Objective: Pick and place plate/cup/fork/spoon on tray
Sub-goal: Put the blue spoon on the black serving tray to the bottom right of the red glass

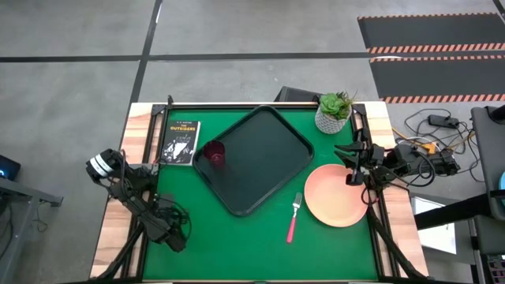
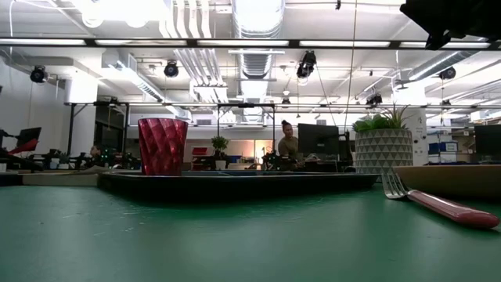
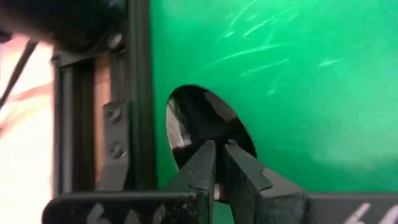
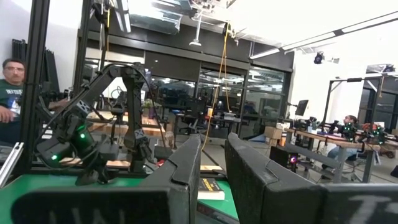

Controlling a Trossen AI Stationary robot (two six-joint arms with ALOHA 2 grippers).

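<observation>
Plate, round, flat, peach-pink (image 1: 335,195): it lies on the green table (image 1: 260,244) at the right, just off the black rectangular tray's (image 1: 256,158) right corner and apart from its rim. The right claw (image 1: 349,163) hovers over the plate's far rim, so the plate lies directly below and slightly nearer than that claw, making the right arm much the closer of the two. Its fingers stand a narrow gap apart in the right wrist view (image 4: 211,180), holding nothing. The left claw (image 1: 175,237) waits at the near left table edge, right at the spoon; its fingers (image 3: 205,171) are nearly together, holding it.

The pink-handled fork with silver tines (image 1: 293,217) lies just left of the plate, its long axis running near to far with the tines at the far end. The small dark red cup (image 1: 215,154) already stands upright in the tray's left corner. The spoon's bowl is visible in the left wrist view.

The high view alone gives the claw-to-plate layout. The low view shows instead that the cup (image 2: 163,146) stands upright and that the fork (image 2: 438,204) lies flat beside the plate's low rim (image 2: 450,178). The right wrist view looks level across the room, so the plate is missing from it.
</observation>
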